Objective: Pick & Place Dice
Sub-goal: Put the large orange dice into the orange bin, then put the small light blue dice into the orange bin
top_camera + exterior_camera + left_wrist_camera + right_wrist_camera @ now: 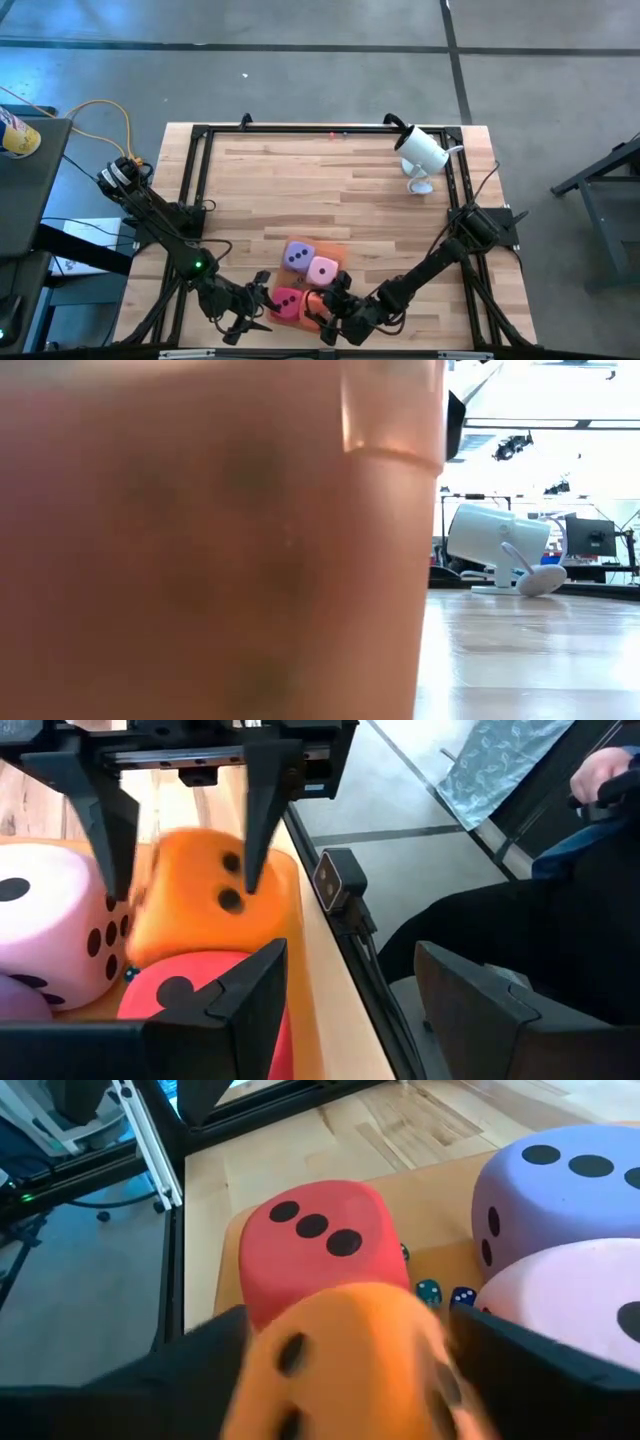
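Four dice sit close together on an orange mat near the table's front edge: purple, pink, red and orange. My right gripper is open, one finger on each side of the orange die. That die looks blurred and stands next to the red die. My left gripper is open just left of the red die with nothing between its fingers. My right gripper comes at the orange die from the table's right, slanting down, and its fingers flank the die's two sides. The die is blurred and so are the fingers. I cannot tell whether the fingers still touch it.
A white mug lies on a white stand at the far right of the table. A black frame runs around the tabletop, with a small camera at the front edge. At least three tiny cubes lie among the dice. A seated person shows beyond the table.
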Available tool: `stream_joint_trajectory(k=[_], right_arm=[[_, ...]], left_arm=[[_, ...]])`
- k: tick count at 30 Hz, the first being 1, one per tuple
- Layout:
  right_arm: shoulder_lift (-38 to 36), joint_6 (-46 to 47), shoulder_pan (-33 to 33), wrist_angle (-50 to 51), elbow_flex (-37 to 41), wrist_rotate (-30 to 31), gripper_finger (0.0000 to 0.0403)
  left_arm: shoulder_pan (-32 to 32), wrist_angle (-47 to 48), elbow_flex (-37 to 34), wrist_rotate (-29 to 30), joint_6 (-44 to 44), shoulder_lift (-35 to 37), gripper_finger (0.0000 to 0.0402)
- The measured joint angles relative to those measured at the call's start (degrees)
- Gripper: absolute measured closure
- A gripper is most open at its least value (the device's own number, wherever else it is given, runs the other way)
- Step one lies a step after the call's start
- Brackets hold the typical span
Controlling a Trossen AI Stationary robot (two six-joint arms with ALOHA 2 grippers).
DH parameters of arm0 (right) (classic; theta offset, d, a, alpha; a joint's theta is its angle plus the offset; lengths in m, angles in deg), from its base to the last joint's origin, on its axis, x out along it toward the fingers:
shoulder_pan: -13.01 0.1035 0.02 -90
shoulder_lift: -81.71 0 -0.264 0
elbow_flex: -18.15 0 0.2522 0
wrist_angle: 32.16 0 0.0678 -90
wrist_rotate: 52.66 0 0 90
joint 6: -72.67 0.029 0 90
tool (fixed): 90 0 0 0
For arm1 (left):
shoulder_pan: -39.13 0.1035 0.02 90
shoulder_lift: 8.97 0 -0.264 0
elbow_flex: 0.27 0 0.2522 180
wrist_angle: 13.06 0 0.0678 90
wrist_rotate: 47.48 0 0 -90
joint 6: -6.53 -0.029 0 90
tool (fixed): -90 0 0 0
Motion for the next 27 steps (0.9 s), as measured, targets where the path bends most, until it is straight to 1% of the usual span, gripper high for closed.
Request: stream_joint_trajectory(k=[1, 2, 3, 4, 9, 12, 15, 23, 25, 27], right_arm=[[0.00, -0.04, 0.02, -0.02, 0.00, 0.14, 0.0044], [0.00, -0.11, 0.02, -0.04, 0.00, 0.19, 0.0028], [0.00, -0.15, 0.02, -0.02, 0.00, 0.20, 0.0021], [0.00, -0.31, 0.02, -0.02, 0.00, 0.20, 0.0026], [0.00, -2.70, 0.02, -0.68, 0.00, 0.39, 0.0080], [-0.61, -6.33, 0.02, -1.15, 0.00, 0.42, 0.0097], [-2.79, -11.43, 0.11, -0.51, 0.00, 1.81, 0.0101], [-11.15, -25.05, -0.27, 1.12, -0.02, 6.47, 0.0088], [-13.34, -25.84, -0.93, 4.56, -0.02, 9.80, 0.0090], [-15.37, -24.41, -2.62, 9.45, -0.04, 12.35, 0.0093]], left_arm=[[0.00, 0.01, 0.00, -0.02, 0.00, 0.00, 0.0188], [0.00, 0.01, 0.00, -0.01, 0.00, 0.00, 0.0188], [0.00, 0.01, 0.00, 0.00, 0.00, 0.00, 0.0188], [0.00, 0.02, 0.00, -0.01, -0.03, 0.00, 0.0188], [0.00, 0.02, 0.00, -0.02, -0.03, 0.00, 0.0188], [0.00, 0.00, 0.00, -0.02, -0.03, 0.00, 0.0188], [0.00, 0.02, 0.00, -0.02, -0.04, 0.00, 0.0188], [0.00, 0.02, 0.00, 0.53, -1.54, 0.00, 0.0188], [0.05, 0.04, 0.00, 1.70, -1.64, 0.00, 0.0188], [0.53, 0.02, 0.00, 1.84, -1.67, 0.00, 0.0188]])
